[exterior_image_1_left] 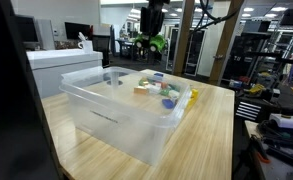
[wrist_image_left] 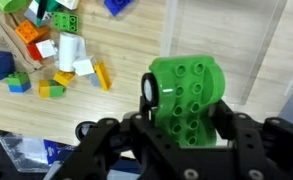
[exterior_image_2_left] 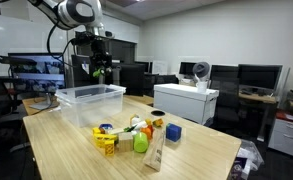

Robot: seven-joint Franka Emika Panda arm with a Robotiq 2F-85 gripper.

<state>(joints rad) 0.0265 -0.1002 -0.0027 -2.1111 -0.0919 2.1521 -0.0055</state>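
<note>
1. Green block [wrist_image_left: 186,100] is gripped in the pincer [exterior_image_2_left: 100,66] and held in the air, well above the desk [exterior_image_2_left: 56,150]. The jaws stand partly closed against two opposite sides of the block, and that hold alone keeps it up.
2. Location: in both exterior views the block hangs over the far end of the clear bin [exterior_image_2_left: 91,100], well apart from it. The wrist view shows a translucent bin wall running below, just beside the block. I cannot tell whether the block sits over the bin's inside or over its rim.
3. Grip: the patterned face is turned toward the wrist camera, so the jaws bear on the plainer side walls. I judge this the steadier way to carry it.
4. Appearance: it is bright green plastic, chunky and rounded in outline, with rows of round studs or holes across the visible face. A pale round part shows at one edge, and it is unclear whether this belongs to the block.
5. Surroundings: loose blocks [exterior_image_2_left: 131,135] in yellow, orange, blue, white and green lie heaped on the desk, outside the bin and near its front end.
</note>
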